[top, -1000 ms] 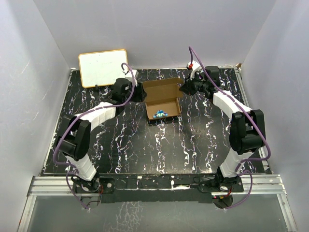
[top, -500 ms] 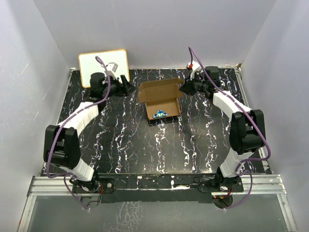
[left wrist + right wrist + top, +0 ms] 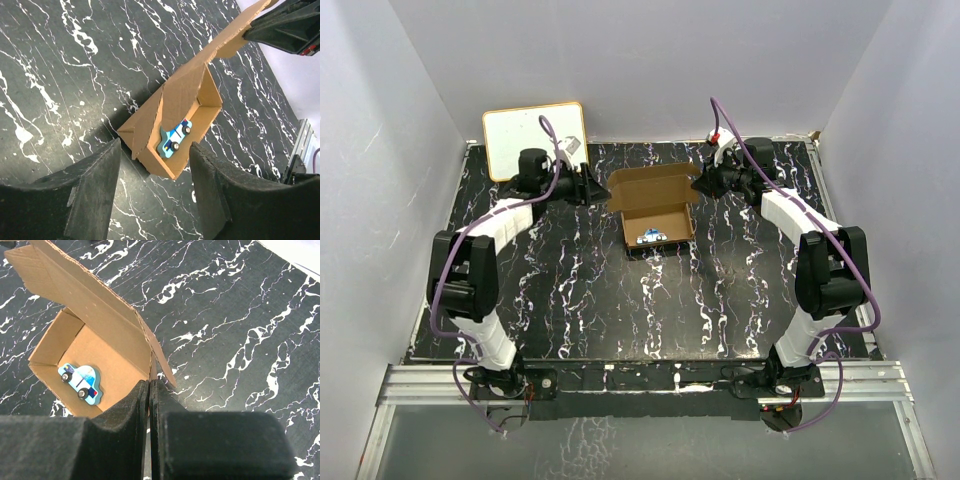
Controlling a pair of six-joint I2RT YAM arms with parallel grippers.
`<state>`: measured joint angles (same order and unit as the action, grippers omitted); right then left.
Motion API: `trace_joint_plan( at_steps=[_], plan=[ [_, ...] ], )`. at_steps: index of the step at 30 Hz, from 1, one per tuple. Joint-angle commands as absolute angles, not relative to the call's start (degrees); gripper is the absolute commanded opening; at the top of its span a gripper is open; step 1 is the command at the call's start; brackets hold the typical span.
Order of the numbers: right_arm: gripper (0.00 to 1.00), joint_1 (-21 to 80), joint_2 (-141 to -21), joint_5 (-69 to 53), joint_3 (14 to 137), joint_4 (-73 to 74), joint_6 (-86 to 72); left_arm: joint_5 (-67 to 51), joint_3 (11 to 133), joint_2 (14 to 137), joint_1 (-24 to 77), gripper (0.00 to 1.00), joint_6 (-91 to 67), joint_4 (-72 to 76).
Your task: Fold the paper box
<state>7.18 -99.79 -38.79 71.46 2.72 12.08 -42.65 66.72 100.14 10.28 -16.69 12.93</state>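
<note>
The paper box sits open at the far middle of the counter, lid raised, a small blue-and-white car inside — the right jaws are pinched together on the lid's right edge, the left jaws stand apart just left of the box, touching nothing

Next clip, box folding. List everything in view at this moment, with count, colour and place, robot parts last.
paper box: 1, brown cardboard, far middle of the table, lid raised, tray open
toy car: 1, blue and white, lying inside the box's tray
whiteboard: 1, white with tan frame, far left corner, leaning against the wall
table: 1, black with white veins, under everything
left gripper: 1, black, open, just left of the box
right gripper: 1, black, shut on the right end of the box's lid
</note>
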Motion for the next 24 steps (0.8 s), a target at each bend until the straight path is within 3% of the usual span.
trace_joint_plan(
  at_steps=[1,24],
  plan=[
    [0.08,7.3,-98.1,-40.3,72.1,-1.5,12.7,-44.0,71.4,101.5,11.2,0.53,-12.9,10.9],
    [0.08,7.4,-98.1,-40.4,72.1,-1.4,12.6,-38.4,74.7,104.6,14.1,0.3,-9.5,7.4]
  ],
)
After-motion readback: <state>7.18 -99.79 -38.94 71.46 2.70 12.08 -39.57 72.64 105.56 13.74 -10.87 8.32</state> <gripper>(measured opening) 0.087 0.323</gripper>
